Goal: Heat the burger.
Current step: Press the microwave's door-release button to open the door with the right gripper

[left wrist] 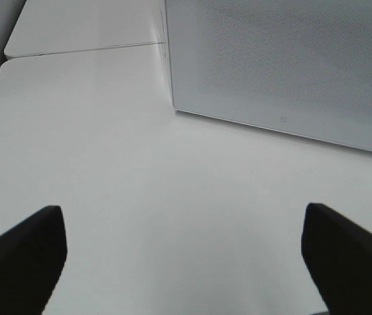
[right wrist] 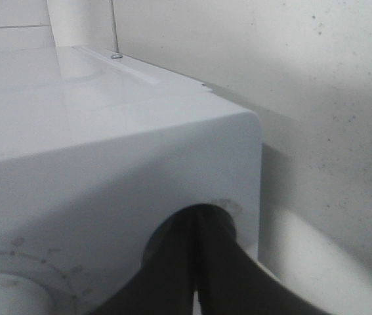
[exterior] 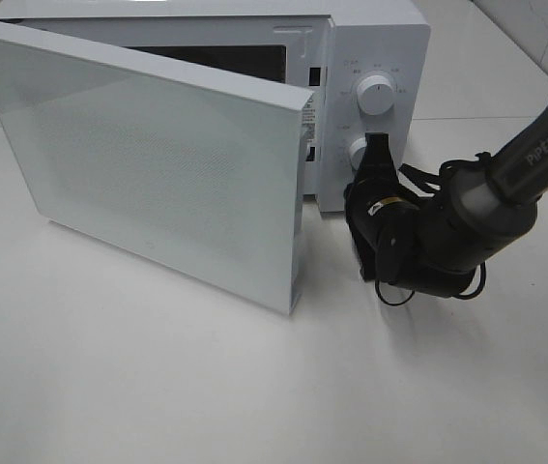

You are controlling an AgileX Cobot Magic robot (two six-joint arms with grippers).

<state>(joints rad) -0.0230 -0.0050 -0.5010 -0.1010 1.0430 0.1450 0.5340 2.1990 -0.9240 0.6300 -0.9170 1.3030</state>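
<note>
On the far tabletop (exterior: pixel 158 387): white microwave (exterior: pixel 370 58), its door (exterior: pixel 158 164) standing part-way open out to the left.
Right tool (exterior: pixel 378 145): pressed together, pinching nothing, tips right up at the control panel, just beside the lower knob (exterior: pixel 358 148).
Left tool (left wrist: pixel 182 216): spread wide, empty, over bare tabletop near the door.
Burger: out of sight in every view, can't tell where.

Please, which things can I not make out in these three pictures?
- Exterior high: the half-open microwave door hides most of the cavity; the burger shows in no view.
- Exterior high: the right gripper covers part of the lower knob.
- Exterior high: the panel labels are too small to read.
</note>
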